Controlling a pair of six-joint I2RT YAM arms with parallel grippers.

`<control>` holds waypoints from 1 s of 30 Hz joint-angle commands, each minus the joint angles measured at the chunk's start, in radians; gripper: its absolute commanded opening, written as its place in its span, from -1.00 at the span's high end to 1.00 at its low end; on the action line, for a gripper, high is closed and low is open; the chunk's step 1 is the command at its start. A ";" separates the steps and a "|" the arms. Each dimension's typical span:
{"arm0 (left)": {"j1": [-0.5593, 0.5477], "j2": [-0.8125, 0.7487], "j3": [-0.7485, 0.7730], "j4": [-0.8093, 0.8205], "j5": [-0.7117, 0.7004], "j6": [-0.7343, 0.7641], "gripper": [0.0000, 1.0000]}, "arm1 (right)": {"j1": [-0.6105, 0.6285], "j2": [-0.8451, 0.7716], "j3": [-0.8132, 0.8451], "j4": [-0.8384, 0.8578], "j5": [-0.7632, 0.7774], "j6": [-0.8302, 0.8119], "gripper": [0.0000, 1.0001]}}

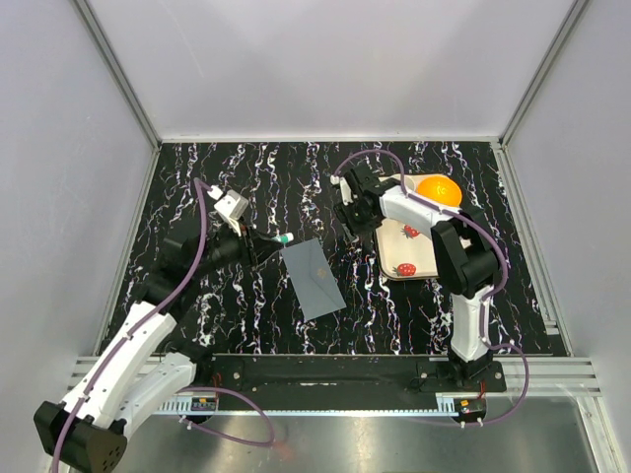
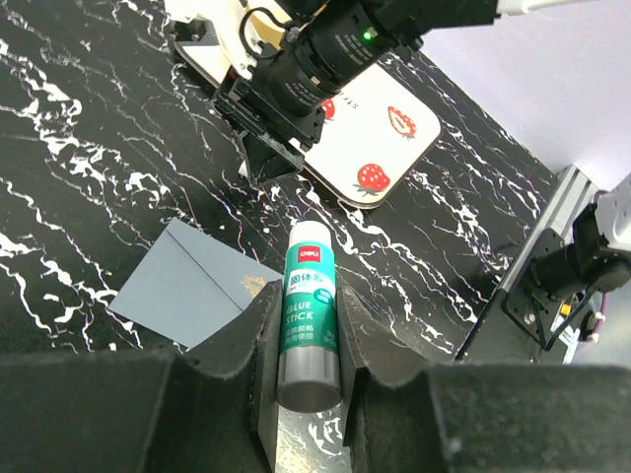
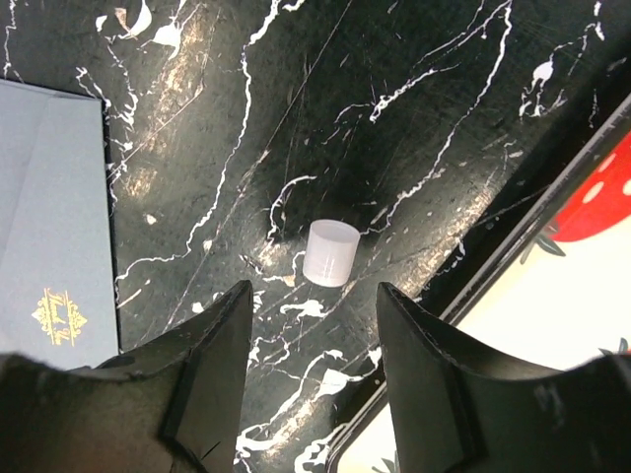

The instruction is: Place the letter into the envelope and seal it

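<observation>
The dark grey envelope [image 1: 314, 279] lies flat on the black marbled table, a small gold emblem on its face [image 3: 49, 266]. No letter shows in any view. My left gripper [image 1: 268, 239] hovers just left of the envelope's far corner, shut on a green and white glue stick [image 2: 311, 315] that points out past the fingers [image 2: 237, 340]. My right gripper [image 3: 315, 296] stands open low over the table between envelope and tray. A small translucent white cap [image 3: 330, 252] stands on the table just ahead of its fingertips, untouched.
A cream tray with strawberry print [image 1: 406, 258] lies right of the envelope, under the right arm. An orange ball [image 1: 438, 190] sits at the tray's far end. White walls and aluminium rails border the table.
</observation>
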 commanded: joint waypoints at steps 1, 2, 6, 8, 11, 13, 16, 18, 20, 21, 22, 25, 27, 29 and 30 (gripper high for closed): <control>0.005 0.016 0.066 0.002 -0.078 -0.087 1.00 | 0.005 0.021 0.003 0.055 0.017 0.014 -0.15; 0.005 0.010 0.062 0.007 -0.092 -0.087 1.00 | 0.005 0.029 0.002 0.059 0.017 0.016 -0.15; 0.005 -0.007 0.045 0.016 -0.110 -0.093 1.00 | 0.005 0.049 -0.003 0.069 0.026 0.007 -0.11; 0.005 -0.006 0.045 0.013 -0.115 -0.099 1.00 | 0.005 0.060 -0.011 0.073 0.023 0.005 -0.08; 0.011 -0.006 0.046 0.010 -0.118 -0.102 1.00 | 0.005 0.063 -0.020 0.075 0.026 -0.001 -0.05; 0.014 -0.004 0.050 0.007 -0.112 -0.099 1.00 | 0.003 0.063 -0.026 0.081 0.034 -0.004 -0.01; 0.018 0.002 0.057 -0.004 -0.083 -0.084 1.00 | 0.005 0.064 -0.034 0.086 0.035 -0.005 0.13; 0.023 0.009 0.066 -0.014 -0.055 -0.044 1.00 | 0.006 0.063 -0.037 0.086 0.035 -0.007 0.18; 0.029 0.020 0.082 -0.044 -0.018 -0.024 1.00 | 0.005 0.051 -0.037 0.087 0.035 -0.018 0.30; 0.044 0.023 0.086 -0.054 -0.007 -0.013 1.00 | 0.005 0.045 -0.037 0.086 0.034 -0.025 0.39; 0.052 0.026 0.091 -0.070 0.035 -0.001 1.00 | 0.003 0.034 -0.037 0.083 0.022 -0.036 0.52; 0.075 0.036 0.114 -0.094 0.132 0.048 1.00 | 0.000 -0.043 -0.046 0.052 -0.033 -0.117 0.70; 0.081 0.026 0.123 -0.096 0.187 0.069 1.00 | 0.000 -0.145 -0.061 0.021 -0.084 -0.200 0.75; 0.083 0.008 0.126 -0.084 0.253 0.070 1.00 | -0.002 -0.274 -0.097 -0.018 -0.206 -0.278 0.81; 0.081 0.002 0.126 -0.081 0.272 0.065 1.00 | -0.002 -0.320 -0.109 -0.032 -0.255 -0.303 0.84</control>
